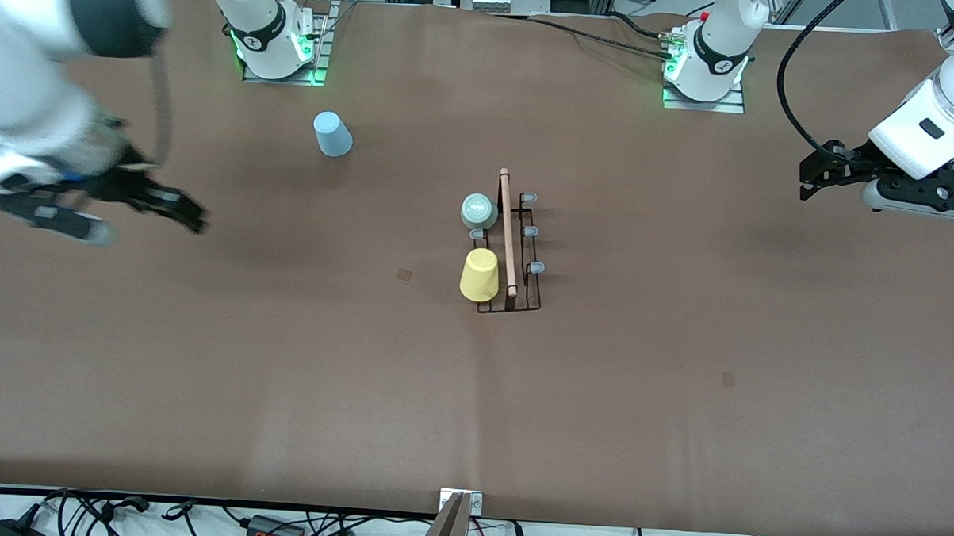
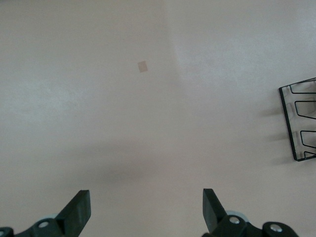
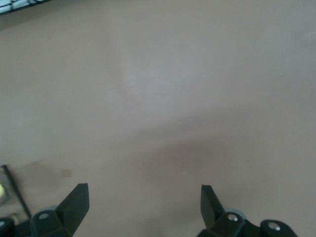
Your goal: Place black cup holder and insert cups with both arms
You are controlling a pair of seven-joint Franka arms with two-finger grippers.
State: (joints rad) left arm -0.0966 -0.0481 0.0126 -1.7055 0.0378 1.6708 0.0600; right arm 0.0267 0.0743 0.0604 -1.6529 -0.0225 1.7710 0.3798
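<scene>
- Nearest the front camera we see the yellow cup [image 1: 479, 274], set upside down on a peg at the near end of the black cup holder [image 1: 507, 305], on the side toward the right arm's end of the table.
- We find the holder lying at the middle of the brown table [image 1: 472, 411], its wooden rod handle [image 1: 508, 231] running lengthwise away from the front camera.
- On the same side as the yellow cup, farther from the front camera, we see the sage green cup [image 1: 478, 211] seated on another peg, base up.
- We count three bare grey-tipped pegs [image 1: 530, 232] on the side toward the left arm's end of the table.
- We see the light blue cup [image 1: 332, 134] upside down on the table, well apart from the holder, farther from the front camera and near the right arm's base.
- Our right gripper [image 1: 189, 214] hangs over bare table at the right arm's end, fingers [image 3: 74, 202] spread and holding nothing.
- Our left gripper [image 1: 809, 180] hangs over bare table at the left arm's end, fingers [image 2: 78, 210] likewise spread and empty; its wrist view catches an end of the holder [image 2: 298, 123].
</scene>
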